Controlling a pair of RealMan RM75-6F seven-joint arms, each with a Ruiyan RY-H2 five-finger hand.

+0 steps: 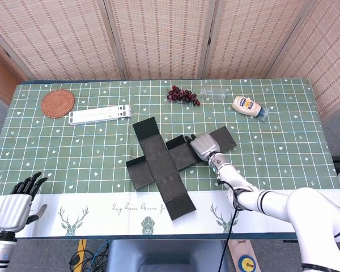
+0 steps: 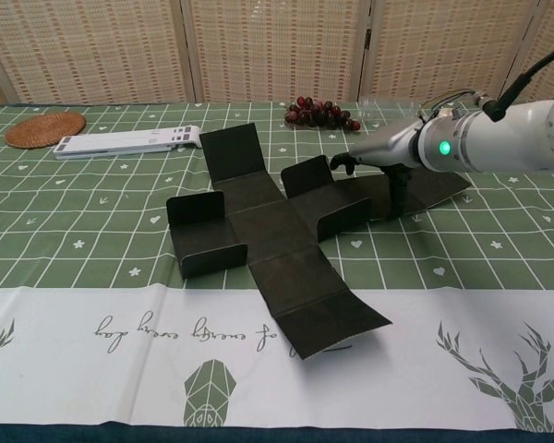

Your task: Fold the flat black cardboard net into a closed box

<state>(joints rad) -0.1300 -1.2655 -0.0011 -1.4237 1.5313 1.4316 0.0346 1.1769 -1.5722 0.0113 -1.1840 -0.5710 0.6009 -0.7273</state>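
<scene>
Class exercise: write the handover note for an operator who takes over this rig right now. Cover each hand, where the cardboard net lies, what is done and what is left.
Left hand: at the table's near left corner, fingers apart, holding nothing.
Right hand: over the black cardboard net, fingertips at the raised flaps on its right arm, thumb down on the panel; no clear grasp visible.
Net: mid-table, spread in a cross; small side flaps stand up on the left and right arms, the far and near panels lie nearly flat.
Done: little beyond those raised flaps.
Left: raise all walls, tuck the flaps, close the lid.
</scene>
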